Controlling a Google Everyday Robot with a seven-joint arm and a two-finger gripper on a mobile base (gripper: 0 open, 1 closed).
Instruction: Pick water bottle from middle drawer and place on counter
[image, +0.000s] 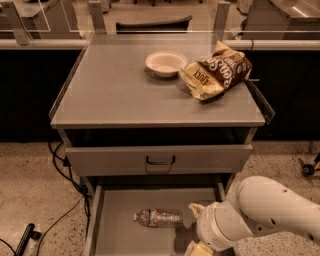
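**Warm, dim overhead light and a soft view**

The gripper (195, 229) hangs low at the near edge, over the right part of the open drawer (125, 235), its two pale fingers apart. A dark shadow pools on the drawer floor just left of it. The white arm (270, 210) behind it is the brightest thing, close to washed out. Left of the gripper, the bottle (159, 217) gives small glints. Far beyond the gripper the counter (115, 95) is evenly lit with a dull sheen, and the bowl (166, 63) and snack bag (217, 72) cast short, soft shadows. The gap under the counter is nearly black. Everything looks slightly blurred and yellowish.
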